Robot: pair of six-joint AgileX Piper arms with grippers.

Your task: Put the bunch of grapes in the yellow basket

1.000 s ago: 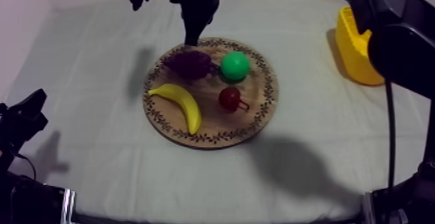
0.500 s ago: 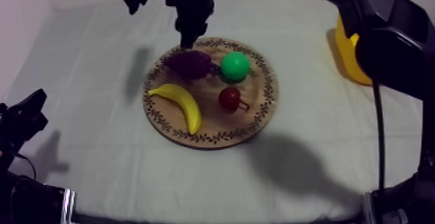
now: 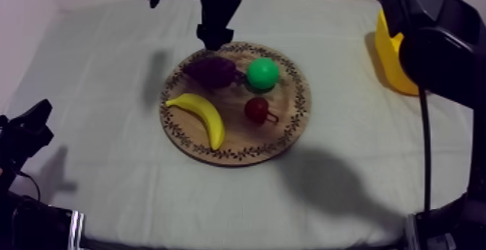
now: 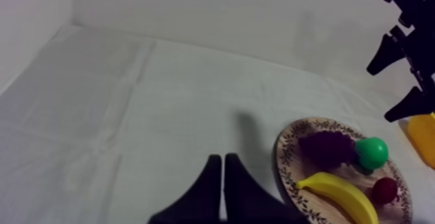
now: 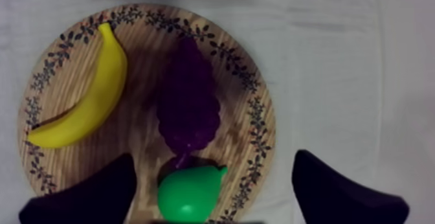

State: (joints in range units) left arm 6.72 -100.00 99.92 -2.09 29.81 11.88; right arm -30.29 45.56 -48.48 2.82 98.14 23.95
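Right wrist view: the dark purple bunch of grapes [image 5: 188,103] lies on the round wooden board with a patterned rim [image 5: 257,120], just beside a green pear [image 5: 188,195] — the right gripper [image 5: 212,154] hangs over the board, fingers spread wide, empty. Left gripper [image 4: 223,159], well off the board, is closed on nothing.

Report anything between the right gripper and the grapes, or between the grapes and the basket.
Nothing visible lies between the open right gripper and the grapes. The pear sits close beside the grapes, on the side toward the basket; lifted high enough, the grapes should pass over it.
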